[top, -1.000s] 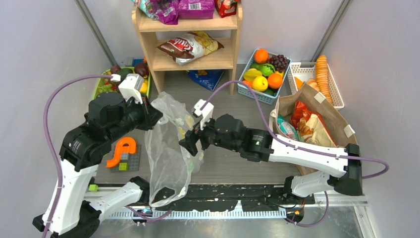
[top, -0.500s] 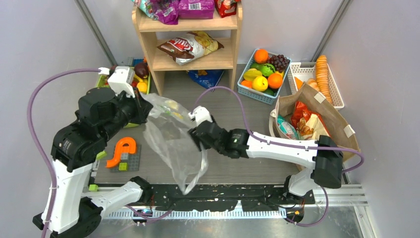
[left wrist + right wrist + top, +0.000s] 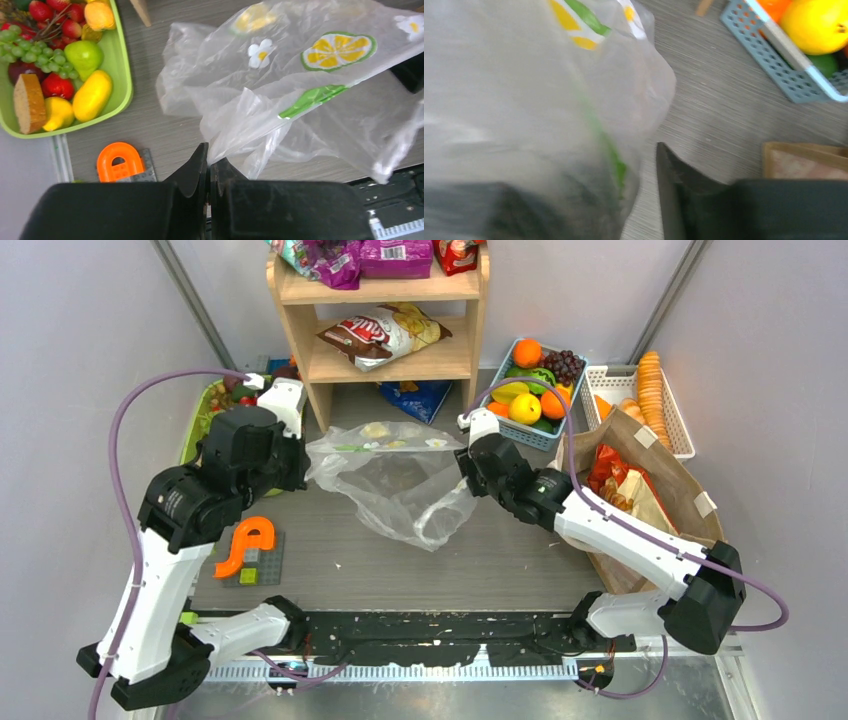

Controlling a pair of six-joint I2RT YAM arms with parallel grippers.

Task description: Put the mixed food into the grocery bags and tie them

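The clear plastic bag (image 3: 390, 480), printed with lemon slices and flowers, hangs stretched in the air between my two grippers. My left gripper (image 3: 300, 455) is shut on the bag's left edge, and the left wrist view shows its jaws (image 3: 209, 152) pinching the plastic (image 3: 300, 90). My right gripper (image 3: 467, 458) is at the bag's right edge. In the right wrist view (image 3: 639, 160) its jaws stand apart: the plastic (image 3: 524, 100) drapes over the left finger, and the right finger (image 3: 674, 200) is bare. The brown bag (image 3: 590, 445) stands at the right with snack packets (image 3: 612, 480) inside.
A wooden shelf (image 3: 390, 365) at the back holds a snack packet (image 3: 385, 335). A blue basket (image 3: 505, 425) of fruit and a white basket (image 3: 615, 373) are at the back right. A green tray (image 3: 122, 75) of fruit and an orange toy (image 3: 245, 540) are at the left.
The bag hung down at the front between both grippers. The right arm has swung back and to the right, and the bag now hangs stretched sideways.
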